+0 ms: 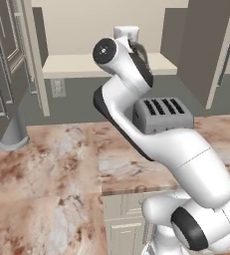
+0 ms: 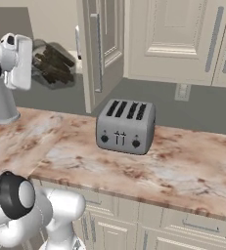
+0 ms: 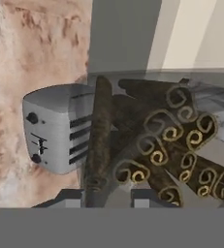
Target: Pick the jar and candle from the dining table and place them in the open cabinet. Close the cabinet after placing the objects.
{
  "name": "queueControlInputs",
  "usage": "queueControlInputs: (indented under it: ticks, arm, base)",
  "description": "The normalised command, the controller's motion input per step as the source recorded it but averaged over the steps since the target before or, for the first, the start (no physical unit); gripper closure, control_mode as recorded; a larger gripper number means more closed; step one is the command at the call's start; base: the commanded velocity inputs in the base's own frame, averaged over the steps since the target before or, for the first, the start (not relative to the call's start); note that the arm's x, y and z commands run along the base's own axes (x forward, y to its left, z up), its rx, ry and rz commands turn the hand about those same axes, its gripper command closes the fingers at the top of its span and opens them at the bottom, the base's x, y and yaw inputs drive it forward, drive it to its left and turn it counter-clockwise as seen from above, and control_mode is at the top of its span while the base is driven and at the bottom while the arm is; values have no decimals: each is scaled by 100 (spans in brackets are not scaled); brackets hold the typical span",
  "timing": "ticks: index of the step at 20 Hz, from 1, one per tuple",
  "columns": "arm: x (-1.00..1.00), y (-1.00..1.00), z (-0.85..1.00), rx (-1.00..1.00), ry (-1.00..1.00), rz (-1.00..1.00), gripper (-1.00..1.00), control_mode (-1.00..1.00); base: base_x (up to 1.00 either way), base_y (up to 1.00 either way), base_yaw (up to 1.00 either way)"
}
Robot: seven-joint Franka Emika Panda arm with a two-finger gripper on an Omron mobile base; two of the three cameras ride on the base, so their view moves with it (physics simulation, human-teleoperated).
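The gripper (image 3: 106, 196) is clamping the jar (image 2: 53, 65), carrying it toward the open cabinet (image 1: 81, 64); next it needs setting down on the shelf inside.

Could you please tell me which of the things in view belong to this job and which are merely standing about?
Part of the job:
- jar, held in the shut gripper
- open cabinet with its pale shelf
- dining table

Just standing about:
- grey toaster on the table
- wall socket
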Motion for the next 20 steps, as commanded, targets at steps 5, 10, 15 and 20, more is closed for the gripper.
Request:
queueControlInputs:
  ticks: [5,10,15,20]
  arm:
    - [14,0,23,-1,-12,26,100,-100]
    - [12,4,3,1,-2,19,100,-100]
    - [25,13,16,2,0,8,100,-100]
    - [46,24,27,0,0,1,100,-100]
  base:
    - [0,0,0]
    - [0,0,0]
    - [0,0,0]
    - [0,0,0]
